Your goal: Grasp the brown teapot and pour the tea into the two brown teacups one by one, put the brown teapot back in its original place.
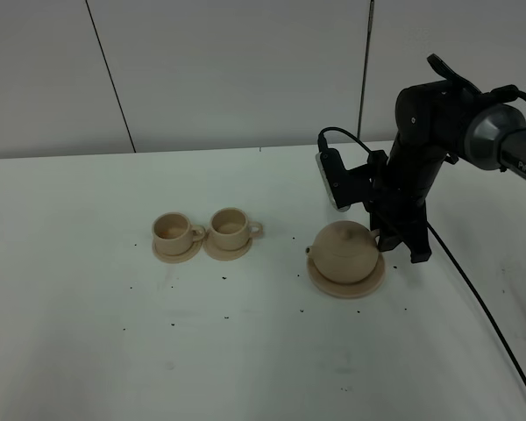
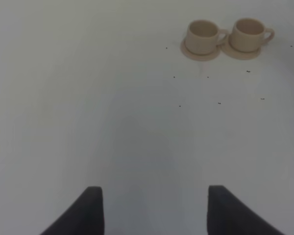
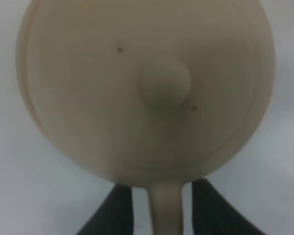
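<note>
Grasping step, it seems: the released fingers (image 3: 118, 215) of the right gripper (image 3: 161, 188) flank the loop handle (image 3: 165, 215) of the squat beige ceramic teapot (image 3: 137, 88) seated on its wide beige saucer (image 1: 346, 293), and must next clench and lift; the left gripper (image 2: 154, 188) gapes empty.

**Teapot at Centre Right, Cups Paired to Its Left**

On the table (image 1: 88, 333), seen from the high camera, the teapot (image 1: 344, 248) sits on the wide saucer (image 1: 323, 282) at centre right of the frame. Well apart to its left, the left teacup (image 1: 171, 228) and right teacup (image 1: 229, 223) stand side by side, each on its own small saucer, their handles pointing right. The right gripper (image 1: 401, 246) reaches down just right of the teapot. In the right wrist view, its fingers (image 3: 115, 210) flank the pot's handle (image 3: 164, 210), with a gap on either side. The left gripper (image 2: 154, 210) hangs over bare table, with both cups well ahead of it.
</note>
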Action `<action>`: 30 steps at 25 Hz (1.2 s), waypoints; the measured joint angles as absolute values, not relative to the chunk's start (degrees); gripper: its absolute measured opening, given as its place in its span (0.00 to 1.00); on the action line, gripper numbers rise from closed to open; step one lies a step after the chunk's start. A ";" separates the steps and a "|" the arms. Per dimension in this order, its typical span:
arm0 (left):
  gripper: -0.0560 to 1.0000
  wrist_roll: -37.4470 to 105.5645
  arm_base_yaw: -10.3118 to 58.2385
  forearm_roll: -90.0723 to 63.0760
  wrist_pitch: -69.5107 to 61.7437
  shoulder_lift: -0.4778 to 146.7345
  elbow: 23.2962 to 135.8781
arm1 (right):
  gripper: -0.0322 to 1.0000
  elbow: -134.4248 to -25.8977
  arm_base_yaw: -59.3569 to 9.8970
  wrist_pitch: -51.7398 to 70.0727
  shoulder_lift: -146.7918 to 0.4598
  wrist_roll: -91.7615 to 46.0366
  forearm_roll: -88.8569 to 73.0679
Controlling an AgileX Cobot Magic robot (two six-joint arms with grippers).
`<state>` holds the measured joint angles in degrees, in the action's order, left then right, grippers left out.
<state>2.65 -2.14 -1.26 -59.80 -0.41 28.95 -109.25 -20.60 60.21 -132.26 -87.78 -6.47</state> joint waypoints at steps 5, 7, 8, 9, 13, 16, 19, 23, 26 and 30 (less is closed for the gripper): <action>0.56 2.65 -2.14 -1.26 -59.80 -0.41 28.95 | 0.31 -109.25 -20.60 60.21 -132.45 -87.46 -6.08; 0.56 2.65 -2.14 -1.26 -59.80 -0.41 28.95 | 0.31 -109.25 -20.67 60.21 -132.45 -87.46 -5.95; 0.56 2.65 -2.14 -1.26 -59.80 -0.41 28.95 | 0.31 -109.25 -20.67 60.21 -132.45 -87.46 -5.89; 0.56 2.65 -2.14 -1.26 -59.80 -0.41 28.95 | 0.31 -109.25 -20.67 60.21 -132.45 -87.53 -5.89; 0.56 2.65 -2.14 -1.26 -59.80 -0.41 28.95 | 0.31 -109.25 -20.77 60.21 -132.45 -88.43 -5.64; 0.56 2.65 -2.14 -1.26 -59.80 -0.41 28.95 | 0.31 -109.25 -20.89 60.15 -132.45 -89.03 -5.30; 0.56 2.65 -2.14 -1.26 -59.80 -0.41 28.95 | 0.31 -109.25 -20.99 60.15 -132.45 -89.09 -4.77; 0.56 2.65 -2.14 -1.26 -59.80 -0.41 28.95 | 0.31 -109.25 -21.24 59.83 -132.45 -89.27 -4.17; 0.56 2.65 -2.14 -1.26 -59.80 -0.41 28.95 | 0.31 -109.25 -21.45 59.76 -132.45 -89.46 -3.94; 0.56 2.65 -2.14 -1.26 -59.80 -0.41 28.95 | 0.27 -109.25 -21.45 59.72 -132.45 -89.46 -3.89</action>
